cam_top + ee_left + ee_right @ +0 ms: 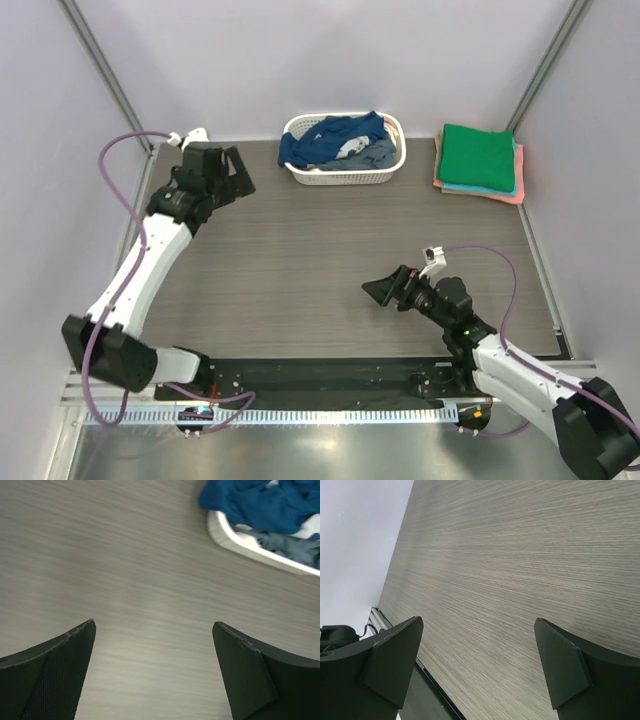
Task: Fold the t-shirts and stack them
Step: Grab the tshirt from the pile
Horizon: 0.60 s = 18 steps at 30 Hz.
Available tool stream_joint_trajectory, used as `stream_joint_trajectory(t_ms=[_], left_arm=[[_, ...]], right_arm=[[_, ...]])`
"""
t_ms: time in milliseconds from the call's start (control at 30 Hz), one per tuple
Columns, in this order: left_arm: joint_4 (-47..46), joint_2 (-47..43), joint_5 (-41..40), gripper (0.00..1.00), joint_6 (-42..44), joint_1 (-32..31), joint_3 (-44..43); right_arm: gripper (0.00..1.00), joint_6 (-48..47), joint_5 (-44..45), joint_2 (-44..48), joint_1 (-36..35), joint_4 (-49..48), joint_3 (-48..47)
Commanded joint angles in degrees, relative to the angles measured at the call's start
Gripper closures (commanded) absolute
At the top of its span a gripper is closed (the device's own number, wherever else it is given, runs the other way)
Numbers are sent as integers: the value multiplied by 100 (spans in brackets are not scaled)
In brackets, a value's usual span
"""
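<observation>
Three down, by the look of it: at the far right corner of the desk sits a neat stack, green shirt on top, teal shirt peeking out beneath, coral shirt at the bottom. Two to go, I'd judge: the blue shirt and the grey shirt lie crumpled together in the one basket at the far edge, neither folded yet. So five shirts in all, three stacked and two waiting. The left end effector hovers near the basket's left side, fingers spread wide and holding nothing; its wrist view catches the basket's corner and the blue cloth. The right end effector hangs low over bare desk, well apart from any shirt, jaws wide and empty too
</observation>
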State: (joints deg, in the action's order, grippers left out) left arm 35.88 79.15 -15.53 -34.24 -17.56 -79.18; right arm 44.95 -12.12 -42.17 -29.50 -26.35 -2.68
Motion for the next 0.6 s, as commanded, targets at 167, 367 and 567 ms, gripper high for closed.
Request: stream_joint_trajectory(t_ms=[167, 367, 567], left_arm=[[1518, -2201, -653, 0, 691, 42, 1173], [1879, -3667, -460, 0, 541, 42, 1975], [1300, -4636, -531, 0, 549, 34, 2784]], right_arm=[[0, -907, -11, -1090, 5, 505, -1747], [0, -2393, 1675, -3022, 5, 2553, -5181], [0, -2755, 2548, -5577, 277, 3672, -8102]])
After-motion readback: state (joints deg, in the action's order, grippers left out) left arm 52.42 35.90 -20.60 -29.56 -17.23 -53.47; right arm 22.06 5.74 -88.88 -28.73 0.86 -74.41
